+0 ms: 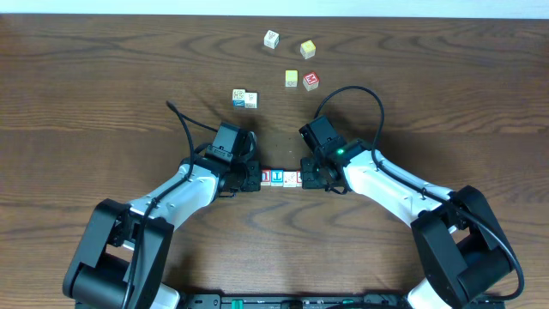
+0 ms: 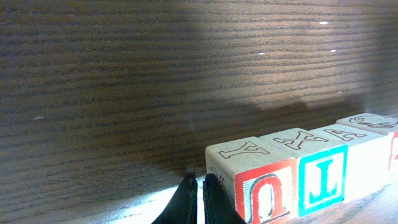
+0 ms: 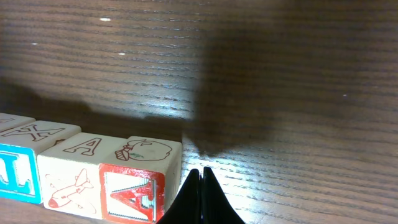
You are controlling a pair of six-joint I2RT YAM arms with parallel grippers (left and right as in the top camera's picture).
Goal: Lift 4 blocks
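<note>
wooden blocks (image 1: 281,178), four in one touching row at the near centre of the table (image 1: 103,86), lie long axis left-to-right between the clenched, empty left gripper (image 2: 199,186) and right gripper (image 3: 200,179), one per end; tip-to-block contact is unclear, each wrist view cropping the row.
</note>
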